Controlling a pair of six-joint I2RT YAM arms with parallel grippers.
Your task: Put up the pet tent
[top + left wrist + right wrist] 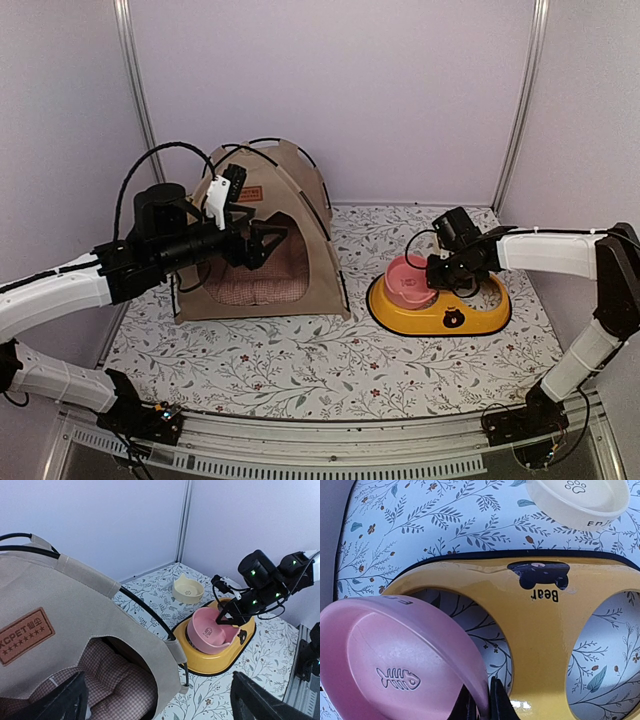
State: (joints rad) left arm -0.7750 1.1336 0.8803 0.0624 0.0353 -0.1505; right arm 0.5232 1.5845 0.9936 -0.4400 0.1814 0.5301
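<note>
Right claw (481,702): clamped on the rim of the tilted pink fish-bone bowl (395,665), over one hole of my yellow two-hole feeder tray (540,630).
Left claw (262,243): spread wide at the tent doorway.
Beige fabric pet tent (300,180): upright on the left, pink checked cushion (115,685) inside.
Cream paw-print bowl (188,588): behind the tray.

— What sort of place is this?
— A robot test cell, a lab rather than a home. Plain pale wall panels (400,90) box it in, joined by bare metal uprights (524,100).
— But the flowered cloth (480,360)?
— It covers the counter (300,372). A metal rail (330,445) runs along the near edge, with the left arm (60,285) and right arm (550,250) bolted there and a cable (135,175) looping loose. The homely things are pet goods: a pet tent (300,180), a yellow feeder (440,318) and a pink bowl (403,285).
</note>
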